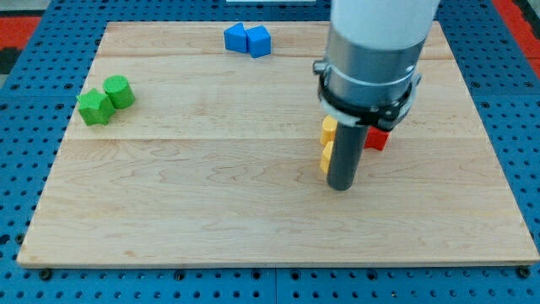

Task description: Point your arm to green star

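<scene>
Resting on a wooden board (211,194) right of centre, my tip (341,187), a plain rod with no jaws, holding nothing. Touching its left side, two yellow blocks (327,143); behind it, a red block (377,139). Far off at left: green star (94,107) touching green cylinder (119,90). Top centre: two blue blocks (248,39).

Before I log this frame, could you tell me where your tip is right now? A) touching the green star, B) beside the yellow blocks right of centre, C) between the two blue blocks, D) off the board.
B: my tip rests on the board right next to the yellow blocks, far from the green star at the view's left.
</scene>
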`<state>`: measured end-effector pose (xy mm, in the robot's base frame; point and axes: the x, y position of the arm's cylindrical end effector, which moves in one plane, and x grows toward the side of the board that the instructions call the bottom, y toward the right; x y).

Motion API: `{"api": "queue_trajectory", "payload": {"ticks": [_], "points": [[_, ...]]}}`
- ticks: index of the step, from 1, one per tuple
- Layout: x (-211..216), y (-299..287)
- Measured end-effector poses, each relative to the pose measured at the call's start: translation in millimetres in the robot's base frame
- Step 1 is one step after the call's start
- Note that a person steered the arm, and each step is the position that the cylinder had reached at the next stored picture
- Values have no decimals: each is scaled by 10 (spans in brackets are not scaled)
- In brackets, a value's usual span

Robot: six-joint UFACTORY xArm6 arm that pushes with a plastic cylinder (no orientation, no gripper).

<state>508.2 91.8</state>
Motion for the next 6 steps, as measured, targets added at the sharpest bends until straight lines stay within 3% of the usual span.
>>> {"api": "queue_trajectory", "payload": {"ticks": [1, 4, 5, 6], "points": [[-165, 316], [12, 360], [28, 304], [242, -269]]}}
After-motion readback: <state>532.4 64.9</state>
